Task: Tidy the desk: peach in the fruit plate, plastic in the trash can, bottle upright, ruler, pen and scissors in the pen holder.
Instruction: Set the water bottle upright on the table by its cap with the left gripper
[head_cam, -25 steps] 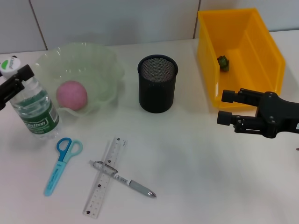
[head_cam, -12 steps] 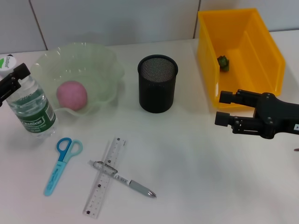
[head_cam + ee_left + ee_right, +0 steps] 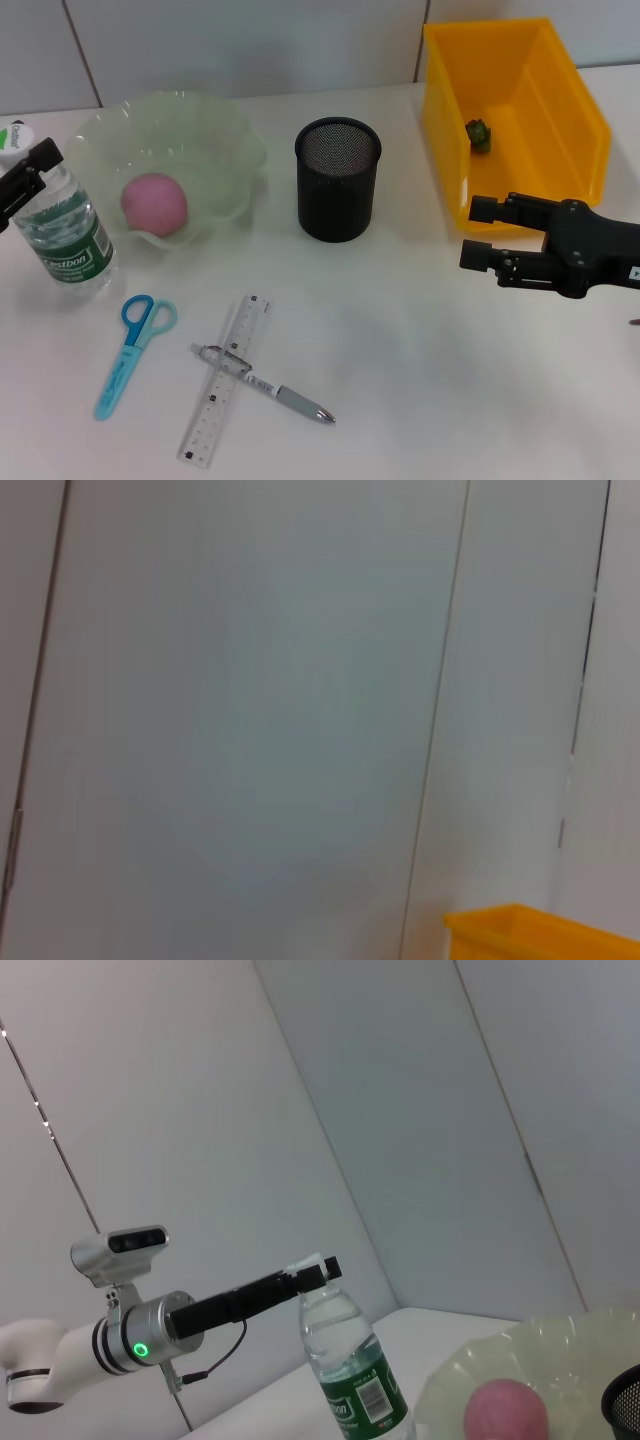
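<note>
The left gripper (image 3: 25, 175) is clamped on the neck of the bottle (image 3: 65, 225), which stands upright or nearly so at the table's nine o'clock edge, just beside the plate (image 3: 215, 150). It looks partly filled with water, so I'd judge it bottom-heavy and steady once let go, though the thin plastic wall would dent under a squeeze (the stiff neck under the cap is the right place to hold).

The peach (image 3: 154, 204) already lies in the plate, and a scrap of plastic (image 3: 480, 133) sits in the yellow bin (image 3: 585, 110) at two o'clock.

Left to do: scissors (image 3: 130, 352), ruler (image 3: 222, 381) and pen (image 3: 272, 390), at about seven o'clock from the holder (image 3: 337, 180). The pen lies across the ruler; all three are light, stiff and flat, likely awkward to pinch.

The right gripper (image 3: 482, 232) hovers at four o'clock, fingers apart, holding nothing.
</note>
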